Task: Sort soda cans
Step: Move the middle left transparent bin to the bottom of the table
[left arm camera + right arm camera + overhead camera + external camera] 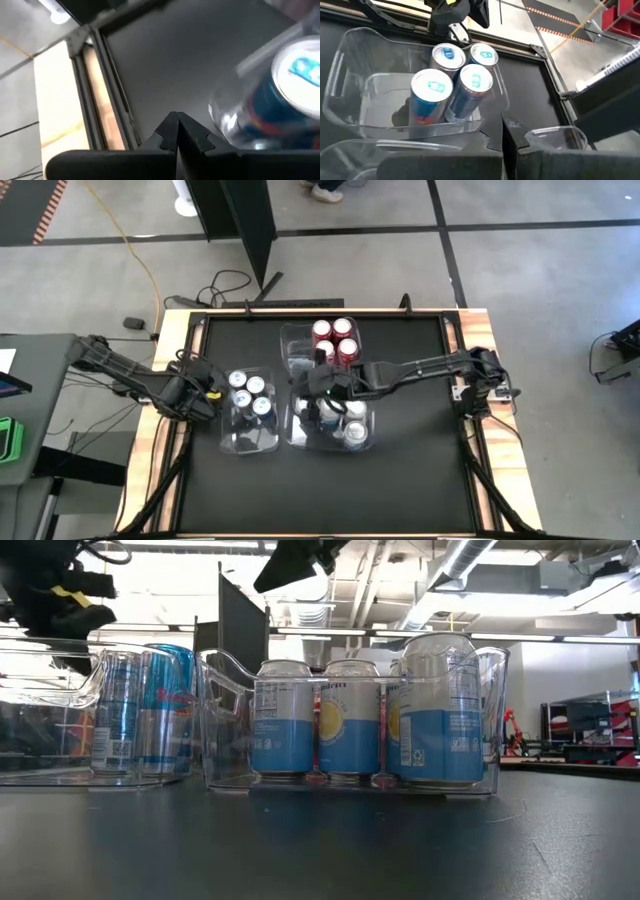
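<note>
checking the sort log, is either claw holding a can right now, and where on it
Nothing is held. The left claw is shut empty beside the dark blue cans' bin; the right claw is shut empty above the bins.

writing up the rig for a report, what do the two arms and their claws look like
Both arms are dark, near black, built of slim jointed links with bulkier housings at the wrist. The left arm carries a small yellow marking near its left claw. The right arm is a long thin link ending in the right claw. Each claw has two flat dark fingers with notched, stepped tips.
</note>
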